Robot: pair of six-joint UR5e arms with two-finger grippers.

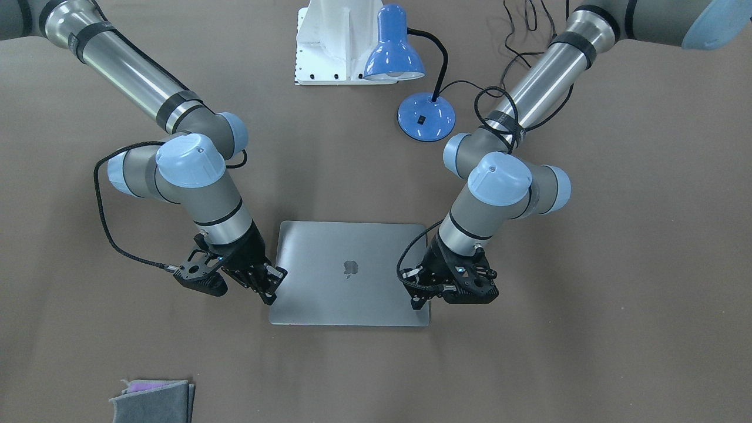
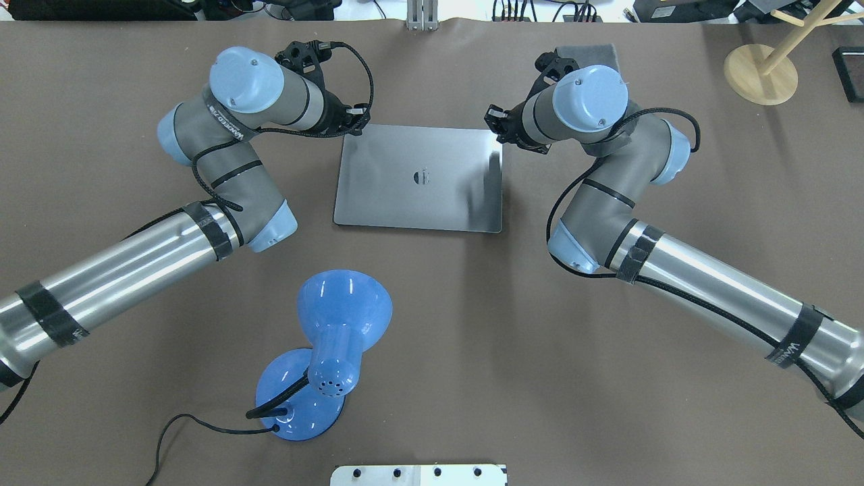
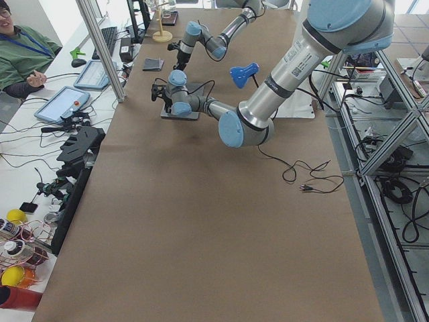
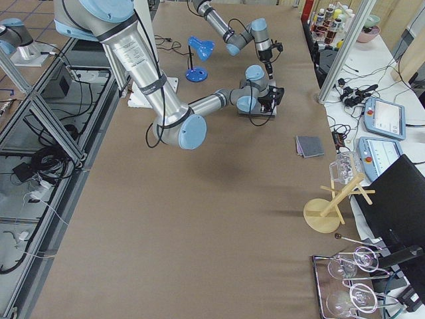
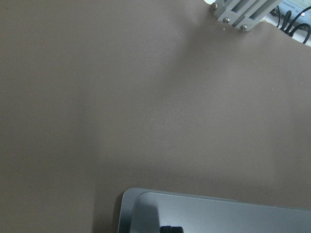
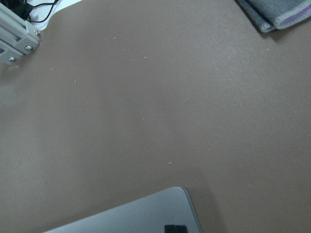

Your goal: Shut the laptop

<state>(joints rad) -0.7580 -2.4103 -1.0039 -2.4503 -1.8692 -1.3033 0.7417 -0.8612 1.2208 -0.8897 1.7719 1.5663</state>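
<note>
The space-grey laptop (image 1: 352, 294) lies flat on the brown table with its lid down and the dark apple logo facing up; it also shows in the overhead view (image 2: 418, 196). My left gripper (image 1: 418, 301) rests on the lid's corner away from the robot, on my left side (image 2: 356, 123). My right gripper (image 1: 272, 289) rests on the opposite corner away from the robot (image 2: 497, 126). Both point down with fingers close together and hold nothing. Each wrist view shows a rounded lid corner (image 5: 218, 216) (image 6: 136, 218) with one dark fingertip at the bottom edge.
A blue desk lamp (image 2: 337, 324) with its cable stands between the laptop and the robot base. A folded grey cloth (image 1: 153, 399) lies near the table's operator edge. A wooden stand (image 2: 759, 74) is at the far right corner. A white mount plate (image 1: 329, 41) is by the base.
</note>
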